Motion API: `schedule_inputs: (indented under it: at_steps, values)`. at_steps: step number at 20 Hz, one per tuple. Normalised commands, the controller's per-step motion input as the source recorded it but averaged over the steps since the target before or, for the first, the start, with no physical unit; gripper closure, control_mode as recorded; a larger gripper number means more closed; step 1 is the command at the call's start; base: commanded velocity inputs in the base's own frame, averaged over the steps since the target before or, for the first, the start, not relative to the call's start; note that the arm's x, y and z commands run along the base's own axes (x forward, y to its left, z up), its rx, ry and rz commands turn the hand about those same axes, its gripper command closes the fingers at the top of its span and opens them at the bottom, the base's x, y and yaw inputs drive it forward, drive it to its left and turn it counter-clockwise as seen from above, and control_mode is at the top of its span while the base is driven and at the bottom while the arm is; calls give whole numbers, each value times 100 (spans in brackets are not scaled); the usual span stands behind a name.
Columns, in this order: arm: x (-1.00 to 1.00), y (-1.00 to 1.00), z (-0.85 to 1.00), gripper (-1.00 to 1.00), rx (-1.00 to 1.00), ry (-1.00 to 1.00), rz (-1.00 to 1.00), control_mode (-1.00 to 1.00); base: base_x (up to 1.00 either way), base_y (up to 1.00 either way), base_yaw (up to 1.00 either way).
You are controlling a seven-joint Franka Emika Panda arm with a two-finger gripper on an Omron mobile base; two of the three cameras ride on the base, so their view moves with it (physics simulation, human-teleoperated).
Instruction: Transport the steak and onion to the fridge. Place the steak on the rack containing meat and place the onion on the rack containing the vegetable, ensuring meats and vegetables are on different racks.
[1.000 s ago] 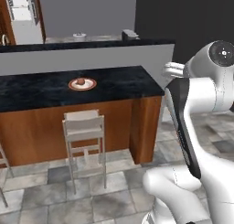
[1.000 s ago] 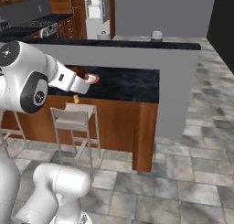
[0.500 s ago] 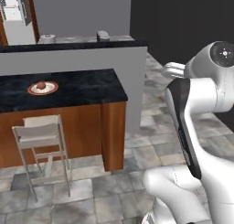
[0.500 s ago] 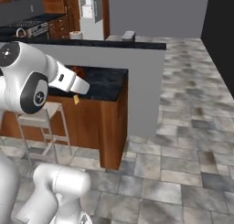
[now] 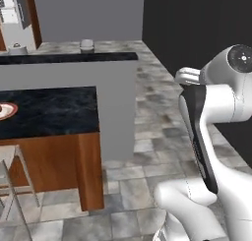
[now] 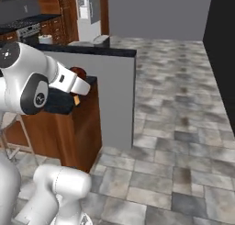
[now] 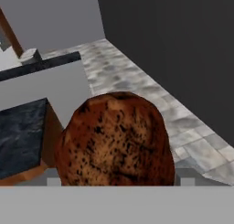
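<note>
A round tan-brown steak point(image 7: 114, 141) with dark speckles sits close in the hand view between the fingertips. My gripper point(image 6: 78, 95) is shut on it, and the steak point(image 6: 76, 100) peeks out tan below the white forearm. Behind the forearm, the dark red-brown steak point(image 6: 81, 73) is held off the black island counter point(image 6: 59, 102). A plate point(image 5: 5, 110) sits at the left edge of the left base view. The light-grey fridge point(image 6: 89, 6) stands far back left; its racks cannot be made out.
A grey half-wall with a dark top point(image 5: 74, 58) runs behind the island point(image 5: 49, 112). A stool point(image 5: 10, 181) stands at the island's front. Grey tiled floor point(image 6: 174, 104) stretches to the right. A dark wall point(image 5: 197, 23) closes off the right side.
The whole scene has slid left in both base views, so the base has moved along past the island's end. The arm keeps its pose, still shut on the steak.
</note>
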Motion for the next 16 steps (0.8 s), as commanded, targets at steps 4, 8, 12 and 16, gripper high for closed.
schedule_inputs:
  at_steps: [4,8,12,16]
  values:
    - [0,0,0,100,0,0,0,100,100,-100,12]
    - [0,0,0,100,0,0,0,100,100,-100,12]
    - [0,0,0,100,0,0,0,100,100,-100,14]
    - [0,0,0,100,0,0,0,100,100,-100,15]
